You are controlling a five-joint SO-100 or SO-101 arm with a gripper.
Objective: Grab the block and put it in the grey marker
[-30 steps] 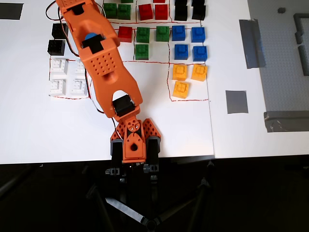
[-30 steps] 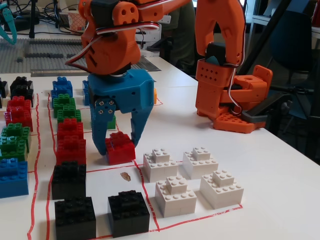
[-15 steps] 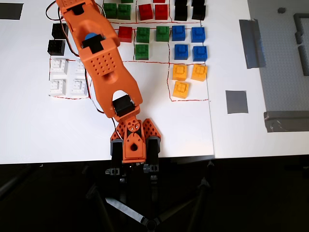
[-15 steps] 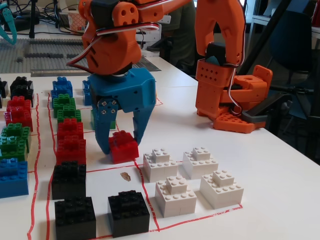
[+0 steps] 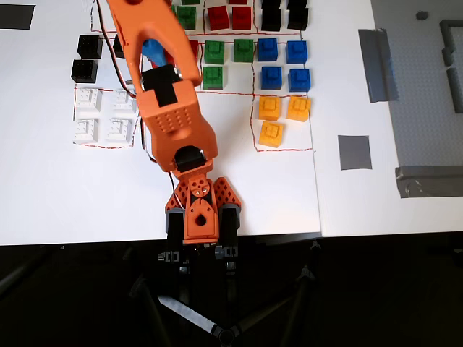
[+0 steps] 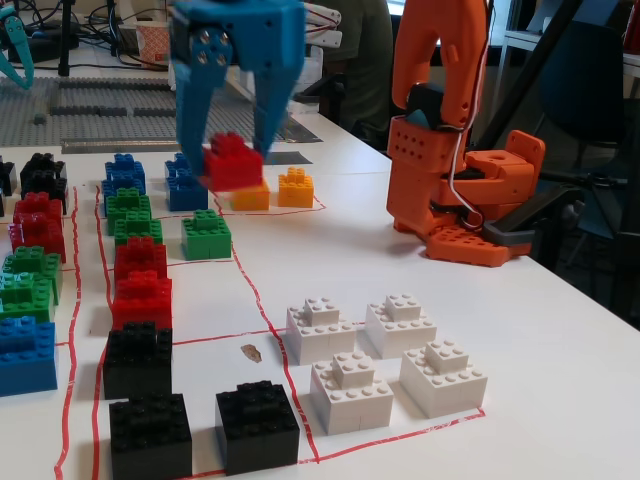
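The blue end effector (image 6: 232, 150) grips the red block (image 6: 233, 163), lifted clear of the tabletop (image 6: 560, 340) over its far half (fixed view); the grey marker (image 5: 354, 152) lies bare near the overhead view's right edge.

white table (image 5: 239, 202) | coloured blocks (image 5: 286, 72) in red-outlined zones | grey marker (image 5: 354, 152) apart

Lab or makerspace: cable clutter (image 6: 60, 35) on benches behind the gripper (image 6: 232, 130), tripod legs (image 5: 217, 318) under table.
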